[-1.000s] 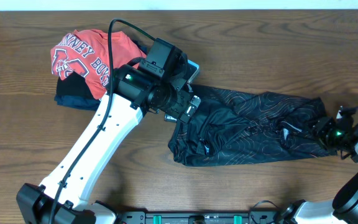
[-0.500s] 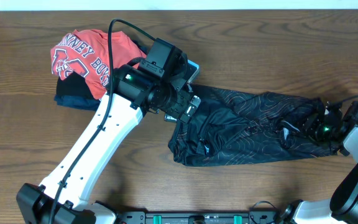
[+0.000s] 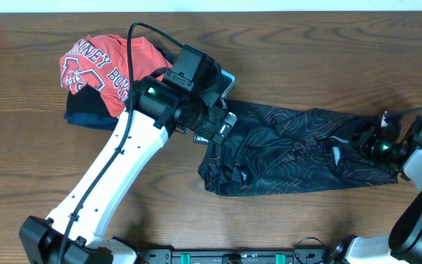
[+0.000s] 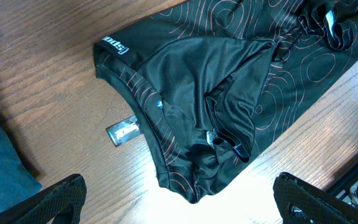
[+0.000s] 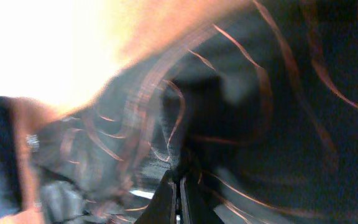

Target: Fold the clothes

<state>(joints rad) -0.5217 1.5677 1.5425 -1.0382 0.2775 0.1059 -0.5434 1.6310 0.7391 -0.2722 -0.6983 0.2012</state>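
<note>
- Overhead view showed the jersey point(image 3: 291, 150) lying on the table point(image 3: 306, 66) right of centre, as a long, rumpled band running from beside the left arm out to the right edge.
- It looked bunched lengthways rather than folded. Its edges were uneven and creases ran across it, so I judged the task to be at an early stage.
- No neat fold could be seen. The ends had not yet been brought together, and the cloth needed smoothing.
- Left gripper point(image 4: 188, 202) hung above the jersey's left end with its fingers wide apart and nothing between them.
- Right gripper point(image 3: 376, 143) sat on the jersey's right end. Its wrist view was blurred, but the jaws looked drawn together, and it seemed they were nipping a pinch of the cloth.
- A red T-shirt point(image 3: 105, 62) lay at the far left on top of a navy garment point(image 3: 86, 117), both well apart from the jersey's body.
- White arched letters on the T-shirt read partly as "NNEY BOYS"; the rest was hidden in folds.
- Near the jersey's hem a small white logo point(image 4: 114, 43) began with "spo"; I could not read more.
- A small grey tag point(image 4: 123, 132) lay on the wood just beside the hem, its print too small to read.
</note>
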